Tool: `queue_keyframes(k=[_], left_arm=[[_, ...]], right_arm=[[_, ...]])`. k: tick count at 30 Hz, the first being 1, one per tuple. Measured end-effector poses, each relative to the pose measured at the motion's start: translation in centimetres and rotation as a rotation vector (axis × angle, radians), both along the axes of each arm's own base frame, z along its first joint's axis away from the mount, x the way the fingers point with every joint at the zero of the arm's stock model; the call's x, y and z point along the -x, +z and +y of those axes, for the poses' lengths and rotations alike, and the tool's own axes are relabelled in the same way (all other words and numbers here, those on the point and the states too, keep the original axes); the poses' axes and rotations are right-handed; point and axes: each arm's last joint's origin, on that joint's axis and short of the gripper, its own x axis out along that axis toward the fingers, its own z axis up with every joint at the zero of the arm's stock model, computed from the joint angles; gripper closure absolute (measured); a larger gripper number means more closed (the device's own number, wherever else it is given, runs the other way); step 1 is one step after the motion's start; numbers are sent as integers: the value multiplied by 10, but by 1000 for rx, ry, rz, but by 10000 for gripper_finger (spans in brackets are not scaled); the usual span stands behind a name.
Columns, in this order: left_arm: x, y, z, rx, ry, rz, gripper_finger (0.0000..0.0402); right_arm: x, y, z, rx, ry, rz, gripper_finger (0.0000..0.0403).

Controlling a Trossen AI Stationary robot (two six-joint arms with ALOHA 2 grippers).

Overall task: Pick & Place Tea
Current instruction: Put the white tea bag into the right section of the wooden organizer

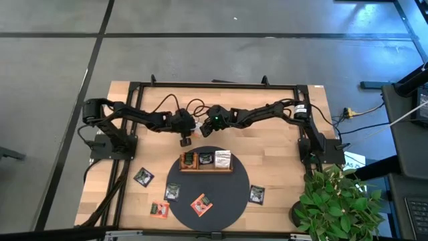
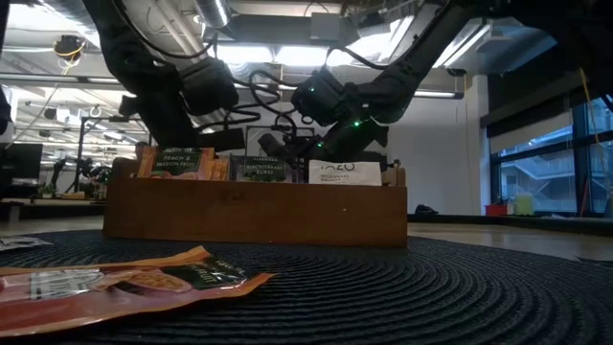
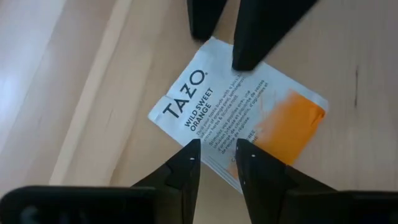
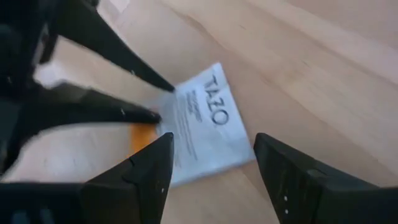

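L pincer [image 3: 217,155] — part open over white sachet [image 3: 239,115]

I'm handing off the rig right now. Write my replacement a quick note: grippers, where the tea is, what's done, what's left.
Left gripper: part open over a white Tazo sachet, lying on the table behind the tray.
Right gripper: open, facing the same sachet, not gripping it.
Tray sits on the round mat with sachets standing in all three compartments.
Loose: orange sachet and black sachet on the mat; off it, black and orange on the left arm's side, black on the right's.
Left: place the white sachet, then the five loose ones.
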Motion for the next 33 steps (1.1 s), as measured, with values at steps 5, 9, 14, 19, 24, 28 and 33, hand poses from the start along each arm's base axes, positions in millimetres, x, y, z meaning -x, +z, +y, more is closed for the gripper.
queue_keyframes(k=[5, 9, 14, 19, 24, 28, 33], left_arm=[[-6, -7, 2, 0, 1, -34, 300], [-6, -7, 2, 3, 1, -37, 299], [-7, -8, 1, 13, 1, -45, 299], [-7, -8, 1, 16, -1, -49, 298], [-7, -8, 1, 19, -4, -52, 301], [-7, -8, 1, 20, -5, -53, 301], [-7, -8, 1, 20, -5, -53, 302]], right_arm=[[1, -2, 1, -43, -24, 21, 173], [2, -4, 1, -70, 2, 32, 174], [2, -5, 1, -47, 22, 32, 202], [-2, -4, 1, 22, 91, -30, 249], [-5, -3, 5, -32, 155, -70, 276], [-6, -1, 5, -44, 210, -99, 283], [-7, 1, 6, -55, 200, -117, 283]])
